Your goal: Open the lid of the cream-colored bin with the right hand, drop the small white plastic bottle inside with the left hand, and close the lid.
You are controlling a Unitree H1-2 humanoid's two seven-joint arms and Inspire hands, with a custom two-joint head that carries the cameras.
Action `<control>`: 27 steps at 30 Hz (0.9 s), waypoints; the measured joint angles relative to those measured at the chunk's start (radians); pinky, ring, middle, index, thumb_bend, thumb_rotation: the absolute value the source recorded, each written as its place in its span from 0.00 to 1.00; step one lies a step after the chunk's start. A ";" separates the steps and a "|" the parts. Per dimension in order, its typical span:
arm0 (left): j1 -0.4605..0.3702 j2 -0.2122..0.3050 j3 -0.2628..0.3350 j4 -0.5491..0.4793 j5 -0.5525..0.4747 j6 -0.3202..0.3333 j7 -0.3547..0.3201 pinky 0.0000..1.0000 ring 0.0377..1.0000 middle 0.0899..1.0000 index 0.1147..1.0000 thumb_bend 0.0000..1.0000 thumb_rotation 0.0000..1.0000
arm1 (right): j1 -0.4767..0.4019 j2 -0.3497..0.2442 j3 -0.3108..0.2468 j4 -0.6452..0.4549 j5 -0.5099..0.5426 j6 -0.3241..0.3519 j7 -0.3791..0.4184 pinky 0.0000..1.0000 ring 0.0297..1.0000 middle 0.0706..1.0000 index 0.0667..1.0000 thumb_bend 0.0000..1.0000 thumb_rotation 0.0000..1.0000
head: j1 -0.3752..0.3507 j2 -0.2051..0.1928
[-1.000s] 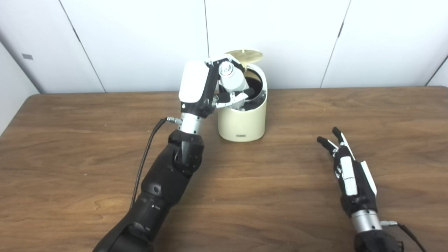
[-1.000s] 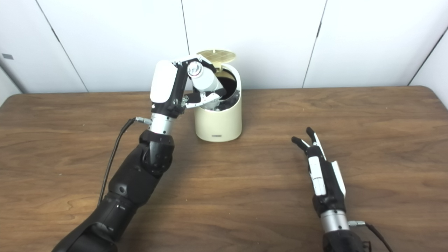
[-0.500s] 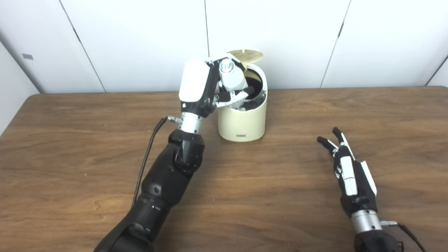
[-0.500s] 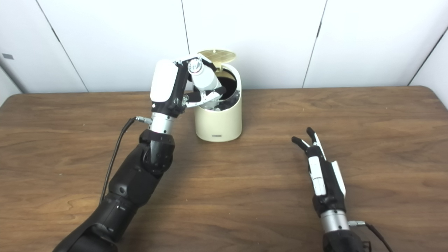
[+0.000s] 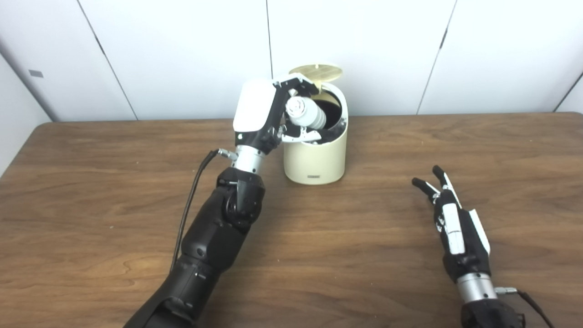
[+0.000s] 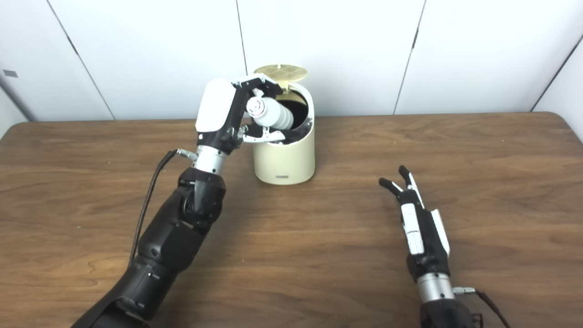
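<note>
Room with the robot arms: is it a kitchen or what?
Probably a test room, not a kitchen: a bare wooden table, plain white wall panels, and one cream bin where the left hand works.

One bin, one lid, one bottle, two hands, one table.

A single bin [image 5: 314,159] stood on the one table [image 5: 91,182], and one lid [image 5: 317,72] was raised over the bin's far rim. One bottle [image 5: 307,114] lay tilted over the bin's mouth, cap toward the camera, bottom end down in the opening. Two hands were counted: the left hand [image 5: 268,114] just left of the bin with its fingers [image 5: 296,84] closed around the bottle, and the right hand [image 5: 455,223] well right of the bin and nearer the camera, fingers apart and holding nothing. One cable [image 5: 191,200] ran along each arm, two in all.
</note>
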 measured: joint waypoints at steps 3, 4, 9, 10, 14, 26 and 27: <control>0.000 0.000 0.000 0.000 0.001 0.000 0.001 0.29 0.32 0.51 0.50 1.00 0.13 | -0.002 -0.001 0.000 0.002 -0.002 -0.001 0.000 1.00 0.93 0.83 0.97 0.53 1.00 | 0.002 0.000; 0.000 0.000 0.000 0.000 0.001 -0.001 0.002 0.30 0.32 0.50 0.50 1.00 0.13 | -0.003 -0.001 0.000 0.002 -0.002 -0.001 0.000 1.00 0.93 0.83 0.97 0.53 1.00 | 0.002 0.000; 0.000 0.000 0.001 0.000 0.000 -0.004 0.004 0.30 0.33 0.50 0.49 1.00 0.14 | -0.005 -0.003 0.001 0.004 -0.004 -0.001 0.000 1.00 0.92 0.82 0.97 0.53 1.00 | 0.003 0.002; 0.000 0.000 0.001 -0.001 -0.002 -0.005 0.004 0.30 0.33 0.50 0.49 1.00 0.14 | -0.005 -0.003 0.001 0.005 -0.004 -0.001 0.000 1.00 0.92 0.82 0.97 0.53 1.00 | 0.003 0.002; 0.000 0.000 0.004 -0.005 -0.006 -0.009 0.004 0.31 0.34 0.50 0.50 1.00 0.16 | -0.006 -0.003 0.001 0.005 -0.005 -0.001 0.000 1.00 0.92 0.83 0.98 0.52 1.00 | 0.006 0.002; 0.000 0.003 -0.001 -0.006 0.017 0.026 0.000 0.32 0.34 0.50 0.51 1.00 0.17 | -0.008 -0.004 0.004 0.008 -0.003 -0.002 0.001 1.00 0.93 0.82 0.98 0.52 1.00 | 0.005 0.002; 0.000 0.003 -0.001 -0.006 0.017 0.025 0.001 0.32 0.34 0.50 0.50 1.00 0.17 | -0.009 -0.004 0.004 0.009 -0.003 -0.002 0.001 1.00 0.93 0.82 0.98 0.52 1.00 | 0.005 0.002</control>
